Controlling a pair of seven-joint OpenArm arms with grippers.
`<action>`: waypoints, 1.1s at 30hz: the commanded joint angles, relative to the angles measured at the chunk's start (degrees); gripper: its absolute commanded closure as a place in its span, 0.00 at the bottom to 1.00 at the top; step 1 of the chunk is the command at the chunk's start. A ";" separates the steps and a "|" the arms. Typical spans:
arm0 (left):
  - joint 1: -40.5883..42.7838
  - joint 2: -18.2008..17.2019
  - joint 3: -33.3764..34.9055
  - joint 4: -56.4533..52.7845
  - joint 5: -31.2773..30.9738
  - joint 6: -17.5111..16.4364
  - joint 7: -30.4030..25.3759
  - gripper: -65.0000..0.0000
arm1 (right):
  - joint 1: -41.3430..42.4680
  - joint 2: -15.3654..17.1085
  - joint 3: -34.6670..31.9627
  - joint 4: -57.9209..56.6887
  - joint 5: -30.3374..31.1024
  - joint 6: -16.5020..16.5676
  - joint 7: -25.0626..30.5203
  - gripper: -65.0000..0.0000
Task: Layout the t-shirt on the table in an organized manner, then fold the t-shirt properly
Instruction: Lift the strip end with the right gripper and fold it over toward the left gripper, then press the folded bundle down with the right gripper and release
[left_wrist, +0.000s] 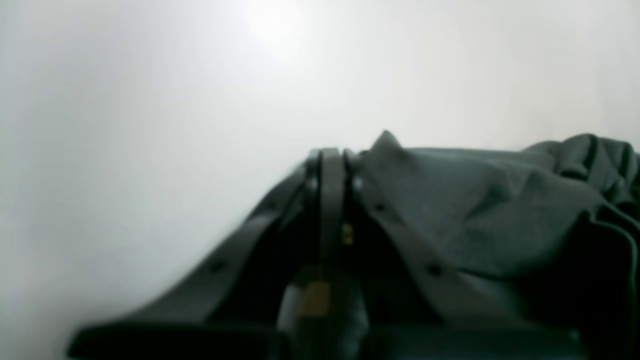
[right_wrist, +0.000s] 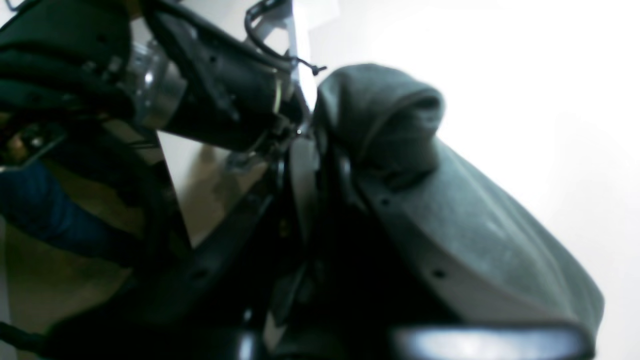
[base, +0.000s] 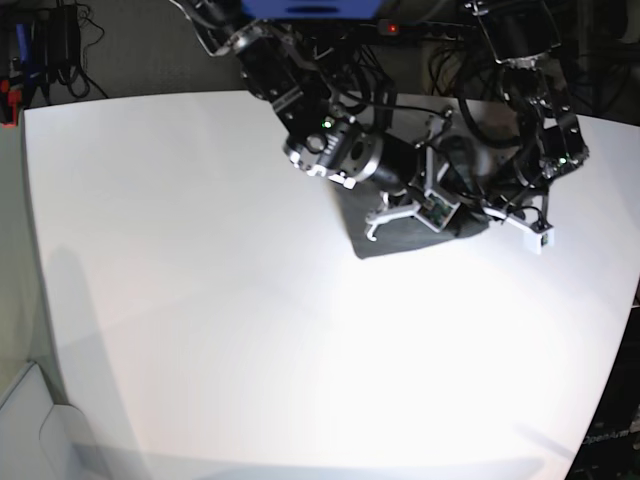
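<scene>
The dark grey t-shirt (base: 395, 238) hangs from my right gripper over the white table (base: 200, 300), at the far right under both arms. In the left wrist view my left gripper (left_wrist: 332, 152) is shut, with the t-shirt (left_wrist: 475, 210) behind its right finger and rising in a peak beside the tips. In the right wrist view my right gripper (right_wrist: 307, 145) is shut on a rolled fold of the t-shirt (right_wrist: 450, 225), which hangs behind its right finger. The base view hides both sets of fingertips behind the arms.
The other arm (right_wrist: 215, 85) crosses close in front of the right wrist camera. Cables and dark equipment (base: 60, 40) sit beyond the table's far edge. The white tabletop stretches left and toward the front of the t-shirt.
</scene>
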 joint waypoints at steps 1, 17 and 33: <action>0.48 -0.30 -0.05 0.08 1.66 -0.07 3.09 1.00 | 1.62 -0.75 0.12 0.34 -0.43 -0.65 0.84 1.00; 1.27 -2.24 -1.90 10.54 1.75 0.28 6.52 1.00 | 3.03 -0.75 5.13 0.96 -0.43 -0.65 1.28 1.00; 8.22 -8.21 -15.44 17.93 2.19 -0.16 11.62 1.00 | 5.40 -0.75 0.03 -6.07 -0.34 -0.65 1.54 1.00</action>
